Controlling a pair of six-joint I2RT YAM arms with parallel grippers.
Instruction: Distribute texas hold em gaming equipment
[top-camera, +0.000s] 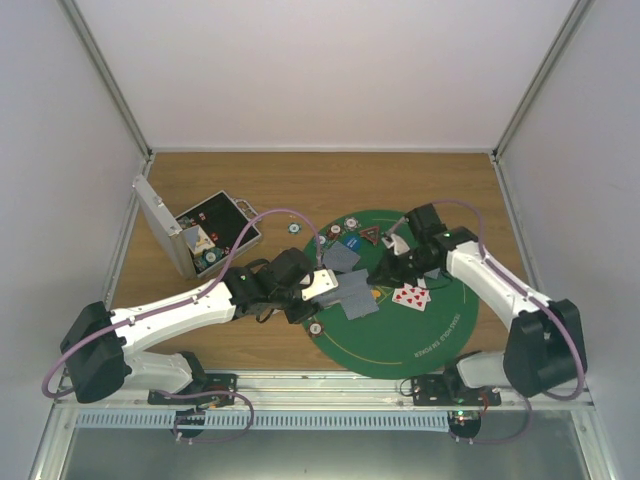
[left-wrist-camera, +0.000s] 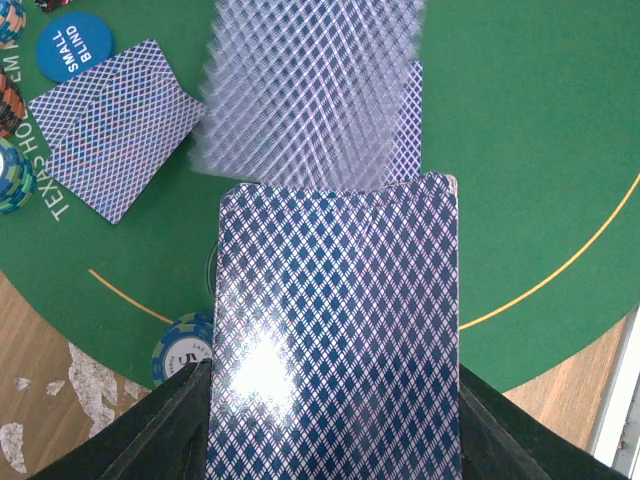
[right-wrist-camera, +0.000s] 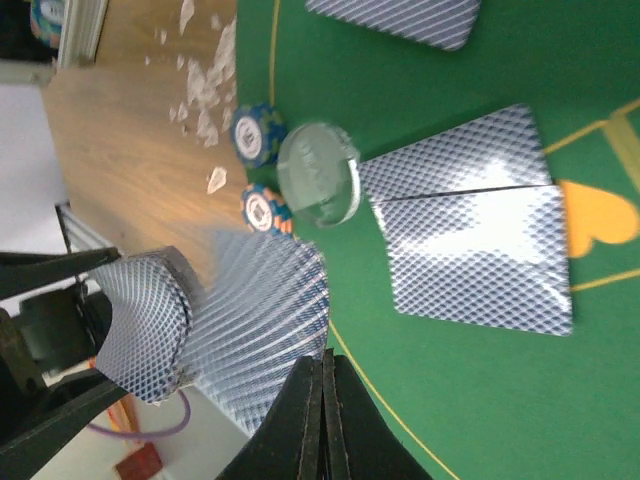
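My left gripper (top-camera: 312, 285) (left-wrist-camera: 335, 410) is shut on a deck of blue-backed cards (left-wrist-camera: 338, 330), held over the left edge of the green mat (top-camera: 440, 335). A single card (left-wrist-camera: 310, 90) (right-wrist-camera: 260, 320) shows blurred, just off the deck's far end and next to my right gripper (top-camera: 385, 265) (right-wrist-camera: 325, 365). The right gripper's jaws are pressed together; I cannot tell whether they touch that card. Face-down cards (top-camera: 358, 295) (right-wrist-camera: 475, 250) and face-up red-pip cards (top-camera: 410, 295) lie on the mat. A blue small-blind token (left-wrist-camera: 72, 45) and a red-triangle token (top-camera: 372, 237) lie at its far side.
An open silver case (top-camera: 190, 235) stands at the back left on the wooden table. Striped chips lie by the mat's left edge (top-camera: 315, 327) (left-wrist-camera: 185, 345) (right-wrist-camera: 258, 135) and at its far edge (top-camera: 295, 227). A clear round disc (right-wrist-camera: 320, 172) lies beside two chips.
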